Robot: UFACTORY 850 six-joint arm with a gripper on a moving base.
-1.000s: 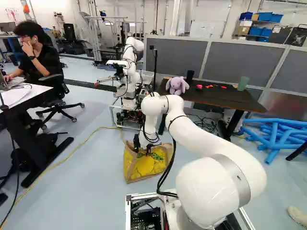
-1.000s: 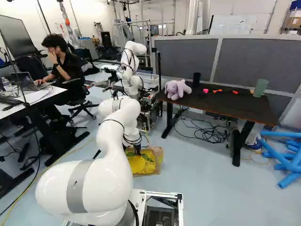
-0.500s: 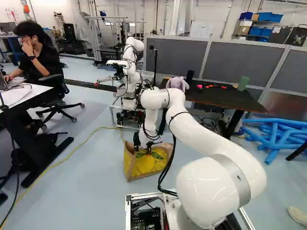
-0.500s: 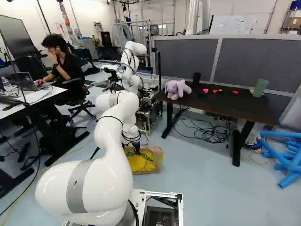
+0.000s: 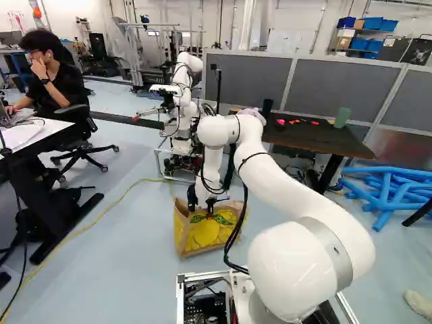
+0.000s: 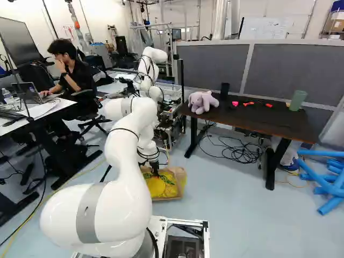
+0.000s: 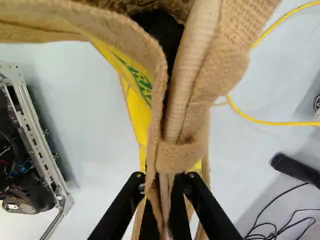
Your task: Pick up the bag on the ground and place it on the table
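My gripper (image 5: 210, 206) is low at the bag's top in the left base view. The bag (image 5: 202, 234), tan burlap with a yellow face, is upright at floor level; whether its base touches the floor I cannot tell. In the wrist view both fingers of the gripper (image 7: 165, 182) press the tan handle and rim of the bag (image 7: 181, 156) from two sides, shut on them; the orange pads are hidden. The dark table (image 6: 301, 126) stands beyond and to the right of the bag in the right base view.
On the table are a purple plush (image 6: 202, 101), a black cup (image 6: 224, 90), small red pieces and a green cup (image 6: 297, 100). Another robot (image 5: 182, 101) stands beyond the bag. Blue tubes (image 5: 388, 192) lie right of the table, cables (image 6: 239, 150) beneath it.
My arm has risen, its elbow now covering most of the plush in the left base view. The gripper has moved up slightly, and the bag's upper part has been drawn up with it.
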